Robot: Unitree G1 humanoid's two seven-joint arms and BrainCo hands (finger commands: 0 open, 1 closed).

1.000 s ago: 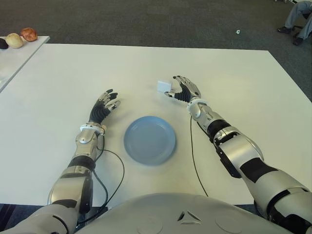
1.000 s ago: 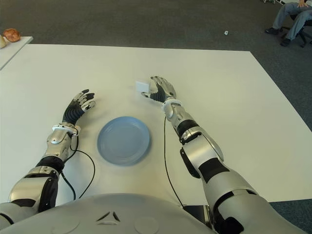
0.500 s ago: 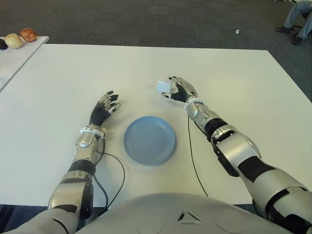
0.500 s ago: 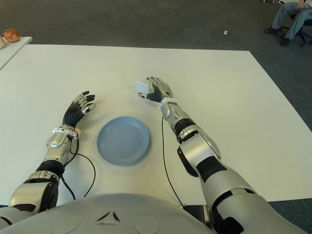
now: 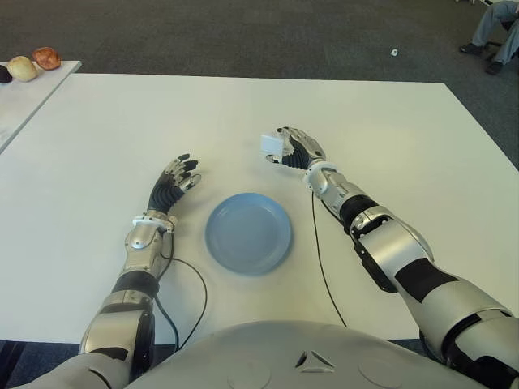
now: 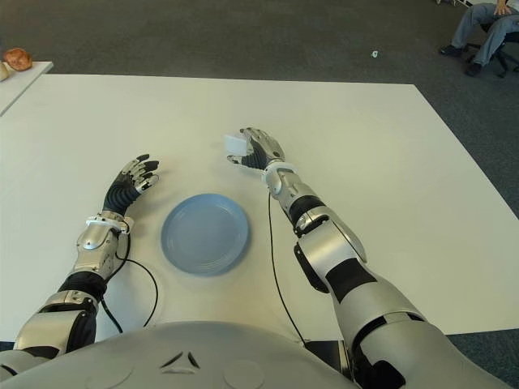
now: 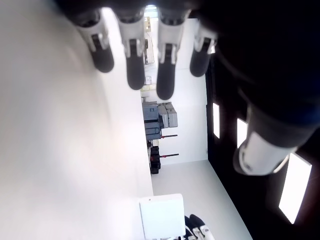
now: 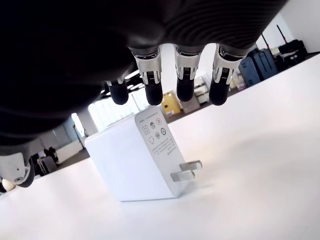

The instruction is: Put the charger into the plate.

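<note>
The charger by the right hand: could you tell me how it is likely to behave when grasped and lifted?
The charger is a blocky white cube, so it is probably rigid and unlikely to roll. Its faces look smooth, so the right hand may slip on it. The prongs stick out sideways and could catch.

Small certification marks and tiny illegible print on the white charger [image 8: 139, 161], no readable text.

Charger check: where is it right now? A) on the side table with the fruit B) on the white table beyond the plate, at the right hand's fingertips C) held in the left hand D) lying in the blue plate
B: the charger sits on the table under the right hand, beyond the empty plate.
</note>
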